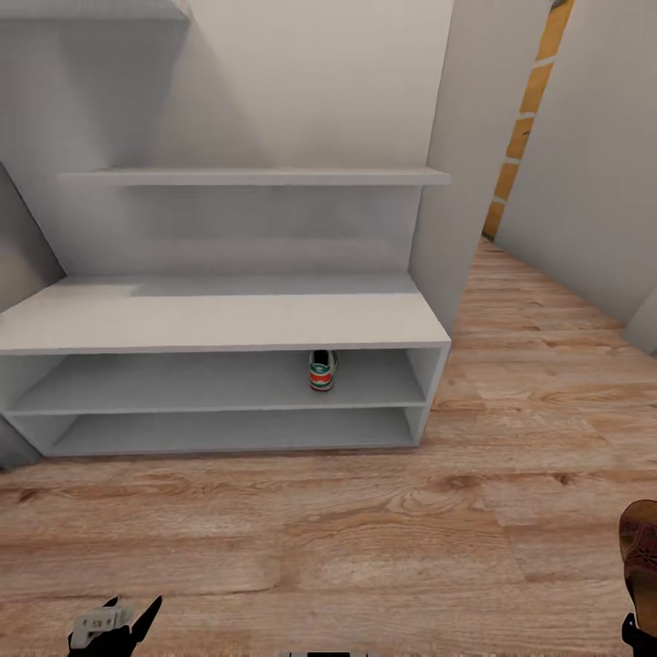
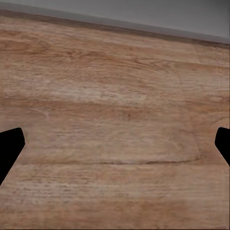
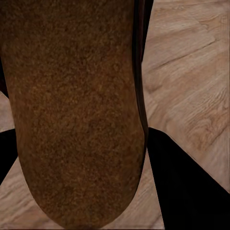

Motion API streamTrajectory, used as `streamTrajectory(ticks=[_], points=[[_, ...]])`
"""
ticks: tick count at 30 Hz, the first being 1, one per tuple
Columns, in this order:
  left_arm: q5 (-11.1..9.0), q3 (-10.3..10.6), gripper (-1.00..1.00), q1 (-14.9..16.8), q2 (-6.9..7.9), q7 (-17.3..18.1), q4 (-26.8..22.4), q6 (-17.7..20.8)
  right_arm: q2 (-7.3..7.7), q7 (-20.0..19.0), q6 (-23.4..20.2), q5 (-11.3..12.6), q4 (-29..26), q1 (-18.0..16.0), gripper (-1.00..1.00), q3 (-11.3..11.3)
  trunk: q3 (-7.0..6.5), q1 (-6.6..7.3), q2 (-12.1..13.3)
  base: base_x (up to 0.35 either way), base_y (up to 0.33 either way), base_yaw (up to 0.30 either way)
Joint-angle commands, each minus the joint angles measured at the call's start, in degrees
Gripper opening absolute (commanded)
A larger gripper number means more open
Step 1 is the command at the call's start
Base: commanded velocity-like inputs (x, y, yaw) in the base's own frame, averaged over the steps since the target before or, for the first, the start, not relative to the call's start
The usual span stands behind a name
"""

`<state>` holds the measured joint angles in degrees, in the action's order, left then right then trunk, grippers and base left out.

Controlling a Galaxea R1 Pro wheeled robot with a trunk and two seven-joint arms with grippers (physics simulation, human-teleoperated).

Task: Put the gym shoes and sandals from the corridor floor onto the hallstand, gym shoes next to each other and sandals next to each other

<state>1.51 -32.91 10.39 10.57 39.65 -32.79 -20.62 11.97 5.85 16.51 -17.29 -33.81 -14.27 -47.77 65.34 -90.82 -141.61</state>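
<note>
From the head, the right tool (image 1: 639, 630) is carrying a sandal (image 1: 639, 547) above the corridor floor (image 1: 365, 538), well short of the hallstand (image 1: 219, 319), where one gym shoe (image 1: 321, 370) is sitting on a shelf.

The left tool (image 2: 115, 143) is hanging wide open, empty.

The right wrist is showing the sandal (image 3: 72, 110) pinched between the fingers (image 3: 182, 182); a shallow grip could be letting it slip.

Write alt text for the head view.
A pale grey hallstand stands against the wall on the wood-plank corridor floor, with one gym shoe on its upper open shelf. The left gripper shows at the bottom edge; a brown sandal shows at the lower right.
</note>
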Motion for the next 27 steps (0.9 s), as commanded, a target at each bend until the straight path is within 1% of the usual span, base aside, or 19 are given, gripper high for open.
streamTrajectory(ticks=[1,27], points=[[0.16,-0.28,1.00,0.07,-0.02,0.34,0.10,-0.21,-0.01,0.13,0.19,-0.47,0.03,-0.06,-1.00,-0.21,0.04,0.03,-0.02,-0.190,0.278,0.000],[0.08,-0.32,1.00,0.07,-0.02,0.34,0.10,-0.13,-0.01,0.13,0.16,-0.38,0.03,-0.06,-1.00,-0.22,0.04,0.03,-0.02,-0.182,0.279,0.000]])
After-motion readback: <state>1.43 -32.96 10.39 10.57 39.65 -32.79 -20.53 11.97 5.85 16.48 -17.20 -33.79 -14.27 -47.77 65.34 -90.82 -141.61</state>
